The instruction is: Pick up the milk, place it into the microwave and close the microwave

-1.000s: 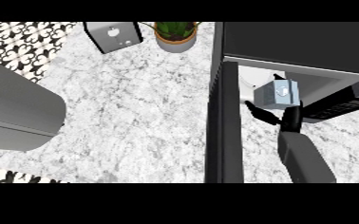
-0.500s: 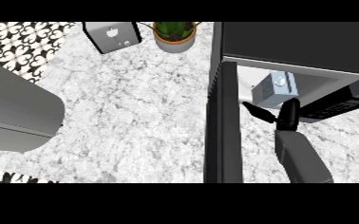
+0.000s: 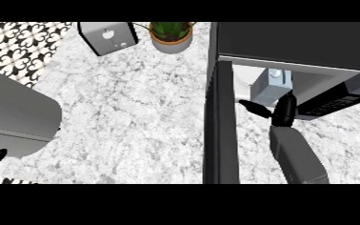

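White-grey marbled counter [image 3: 126,109], pale blue milk [image 3: 271,89], black microwave [image 3: 281,40]

A home kitchen. A marble bench [image 3: 126,114] carries a black microwave [image 3: 281,40], its door [image 3: 221,124] open. Left of the microwave stand a plant [image 3: 171,34] and a toaster [image 3: 107,37], with patterned tiles [image 3: 28,47] beyond.

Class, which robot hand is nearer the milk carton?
Right. The right robot hand is close below the milk carton in the microwave; the left hand's fingertip shows far left across the counter.

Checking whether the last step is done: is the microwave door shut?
No: the microwave door stands open, edge-on to the view, and the milk shows inside the microwave.
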You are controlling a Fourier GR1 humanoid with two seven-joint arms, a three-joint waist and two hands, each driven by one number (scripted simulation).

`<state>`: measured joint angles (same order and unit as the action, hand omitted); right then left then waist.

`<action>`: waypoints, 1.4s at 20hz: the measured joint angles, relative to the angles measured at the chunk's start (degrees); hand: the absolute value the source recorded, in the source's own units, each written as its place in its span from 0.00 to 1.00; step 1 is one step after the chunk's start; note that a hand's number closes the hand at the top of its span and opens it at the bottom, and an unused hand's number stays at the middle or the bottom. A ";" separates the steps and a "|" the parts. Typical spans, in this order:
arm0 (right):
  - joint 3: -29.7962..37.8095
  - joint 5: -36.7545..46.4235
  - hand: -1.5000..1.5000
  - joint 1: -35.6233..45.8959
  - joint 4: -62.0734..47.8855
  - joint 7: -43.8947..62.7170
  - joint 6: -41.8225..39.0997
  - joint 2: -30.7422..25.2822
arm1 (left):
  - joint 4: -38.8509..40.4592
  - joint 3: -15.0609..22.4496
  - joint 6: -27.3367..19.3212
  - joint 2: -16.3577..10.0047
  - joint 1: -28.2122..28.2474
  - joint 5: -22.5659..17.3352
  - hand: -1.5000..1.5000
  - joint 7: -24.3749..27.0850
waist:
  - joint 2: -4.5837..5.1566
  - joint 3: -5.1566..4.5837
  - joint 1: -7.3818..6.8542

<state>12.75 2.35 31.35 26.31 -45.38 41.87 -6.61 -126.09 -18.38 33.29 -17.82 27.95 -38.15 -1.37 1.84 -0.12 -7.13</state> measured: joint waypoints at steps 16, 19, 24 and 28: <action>-4.40 2.54 0.00 22.56 -10.70 11.61 -22.22 -9.13 | 1.04 6.59 3.19 6.00 2.45 7.16 0.00 2.21 | 0.16 0.62 1.83; -3.10 0.91 0.00 22.63 -11.73 9.67 -28.21 -9.20 | 2.10 8.74 5.66 6.86 2.58 8.78 0.00 3.24 | -0.06 0.51 2.77; -1.42 -1.85 0.00 21.79 -12.11 7.66 -38.82 -8.06 | 4.50 13.32 8.73 8.01 1.70 13.27 0.00 3.35 | -0.57 0.18 4.35; -0.10 -4.30 0.00 19.50 -11.17 6.04 -45.72 -6.33 | 5.80 17.08 10.36 9.54 1.55 18.38 0.00 3.62 | -1.27 -0.05 5.31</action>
<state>12.65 -1.95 50.85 15.14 -39.34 -3.85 -12.94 -120.29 -1.30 43.65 -8.28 29.50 -19.77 2.25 0.58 -0.17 -1.83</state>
